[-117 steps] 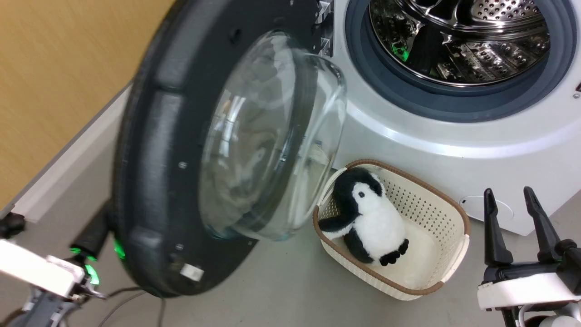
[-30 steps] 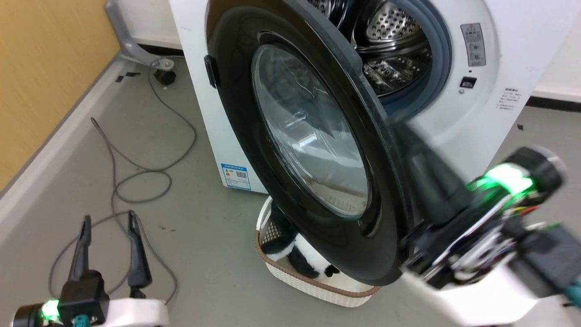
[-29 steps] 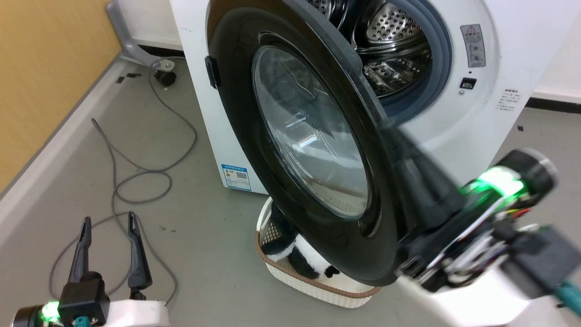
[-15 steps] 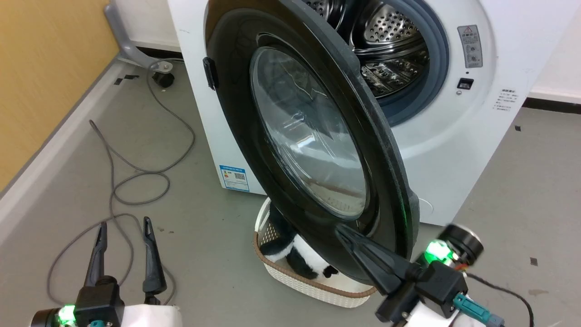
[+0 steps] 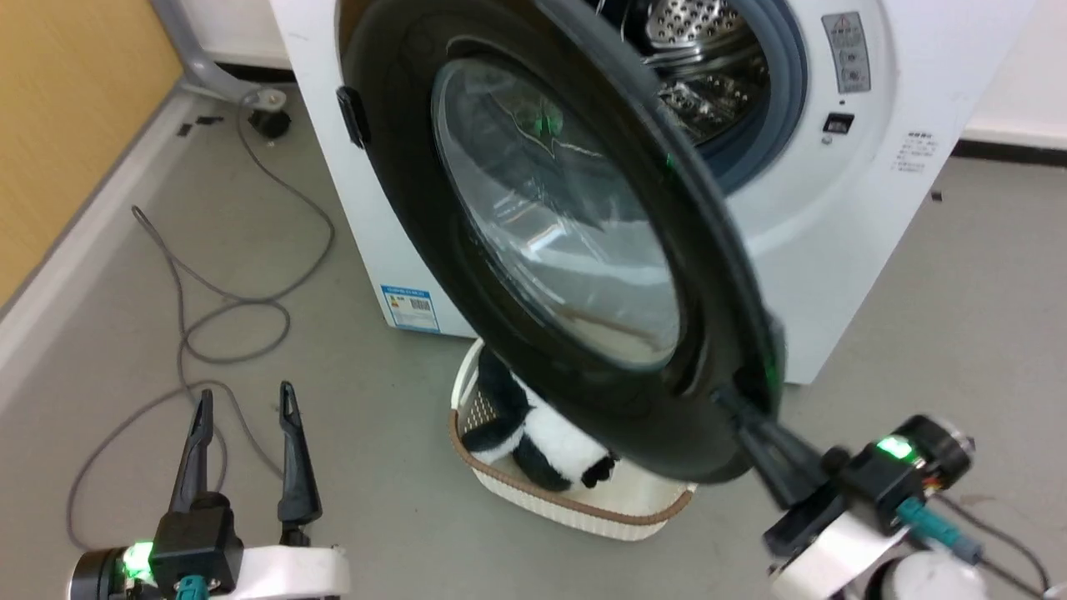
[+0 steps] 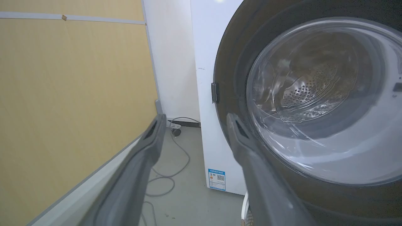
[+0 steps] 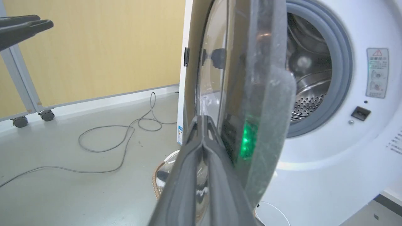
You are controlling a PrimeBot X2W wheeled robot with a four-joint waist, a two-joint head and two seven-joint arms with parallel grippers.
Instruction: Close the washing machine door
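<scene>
While your left gripper [image 5: 246, 392] sits low at the near left with its fingers spread apart and nothing between them, a grey cable [image 5: 208, 308] loops over the floor [image 5: 383, 467] just beyond it. To its right the washing machine door [image 5: 550, 233] stands part open, hinged at its left side. Its free edge is swung out toward you and away from the washing machine [image 5: 842, 250], so the steel drum [image 5: 692, 50] shows behind. Under the door a cream basket [image 5: 575, 512] holds a penguin plush [image 5: 542, 437]. At the near right your right gripper [image 5: 723, 398] has its fingers clenched together on nothing, tips at the door's lower rim, seemingly touching it.
</scene>
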